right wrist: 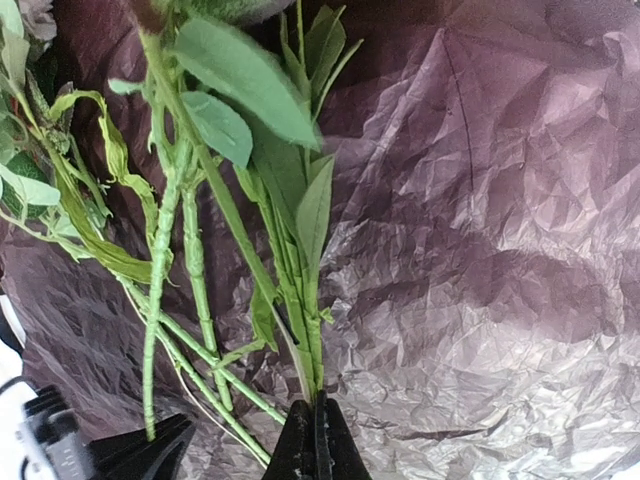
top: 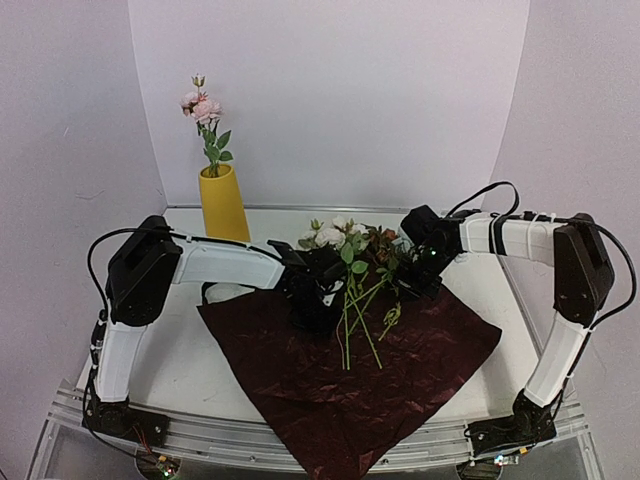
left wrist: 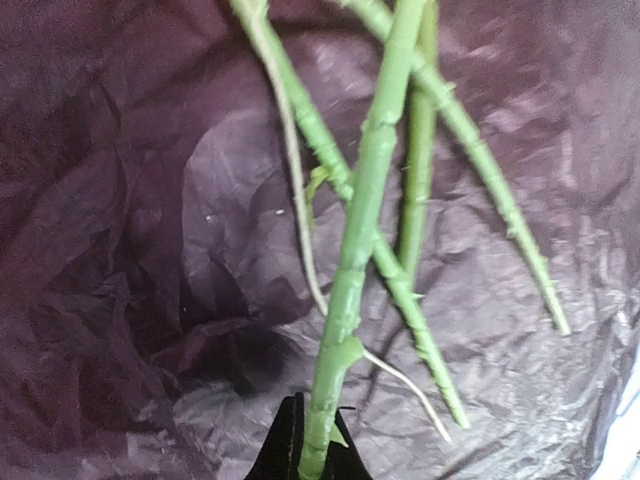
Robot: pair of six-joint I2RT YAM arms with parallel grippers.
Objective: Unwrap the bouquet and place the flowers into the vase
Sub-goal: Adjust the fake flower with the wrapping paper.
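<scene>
**Both grippers clamped on stems over the opened paper**

At far left the yellow vase (top: 222, 205) stands upright on the table (top: 175, 372), a pink rose sprig (top: 204, 108) in it. The left gripper (left wrist: 312, 440), mostly cut off in its wrist view, pinches a thick green stem (left wrist: 360, 250). The loose flowers (top: 352, 262) lie on the crinkled dark red paper (top: 300, 380). The right gripper (right wrist: 318, 415) is closed on a thin leafy sprig (right wrist: 300, 250). From above, foliage hides its fingers.
</scene>
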